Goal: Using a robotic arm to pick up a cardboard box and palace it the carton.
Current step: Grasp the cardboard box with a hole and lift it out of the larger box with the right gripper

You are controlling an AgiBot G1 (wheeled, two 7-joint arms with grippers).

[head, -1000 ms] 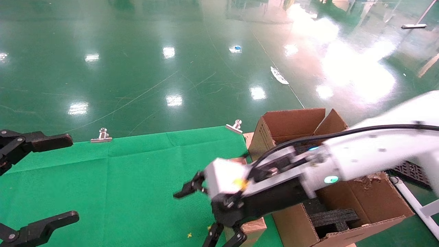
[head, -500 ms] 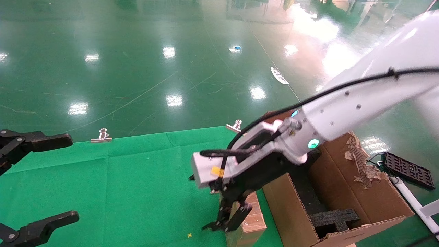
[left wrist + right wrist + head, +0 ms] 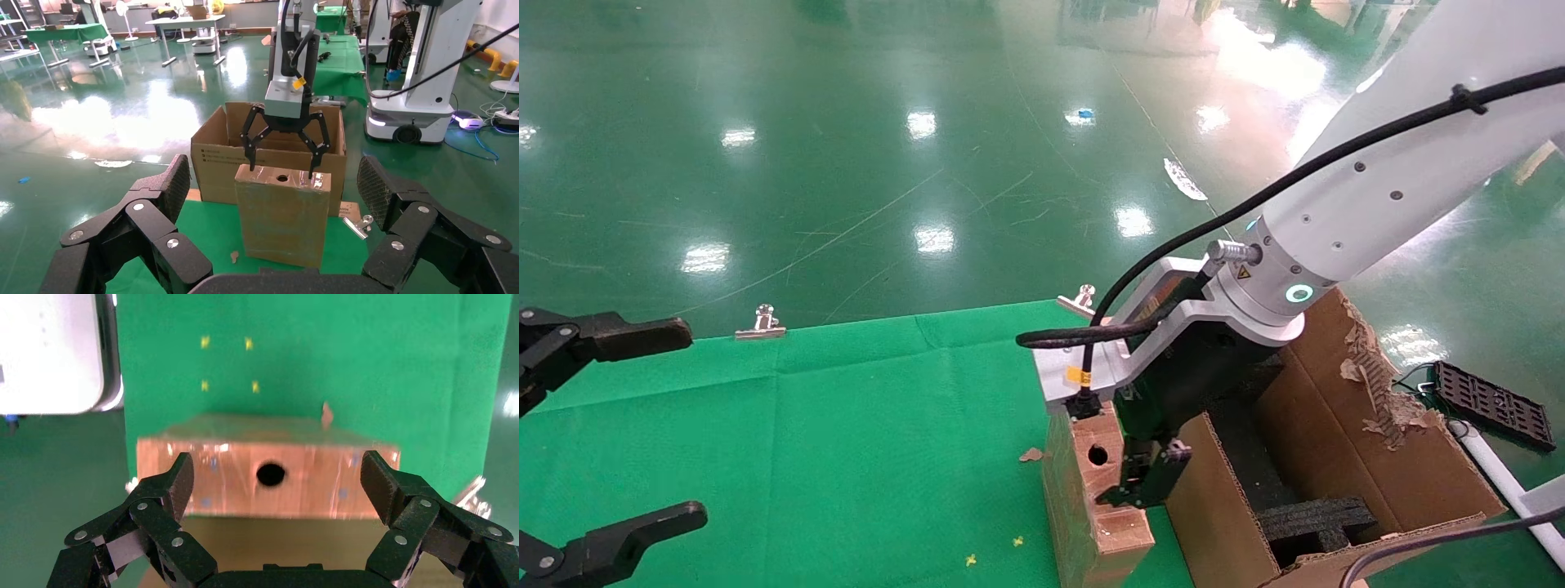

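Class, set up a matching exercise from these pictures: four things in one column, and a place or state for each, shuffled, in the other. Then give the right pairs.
Things
1. cardboard box
2. carton
3. right hand
4. left hand

Places or states
A. open, off at the cloth's left edge, away from the work
B. standing upright on the green cloth, round hole in its top face
C. open, just above the box's top face
D. beside the cloth, flaps open, black foam inserts inside

Pairs: 1-B, 2-D, 3-C, 4-A
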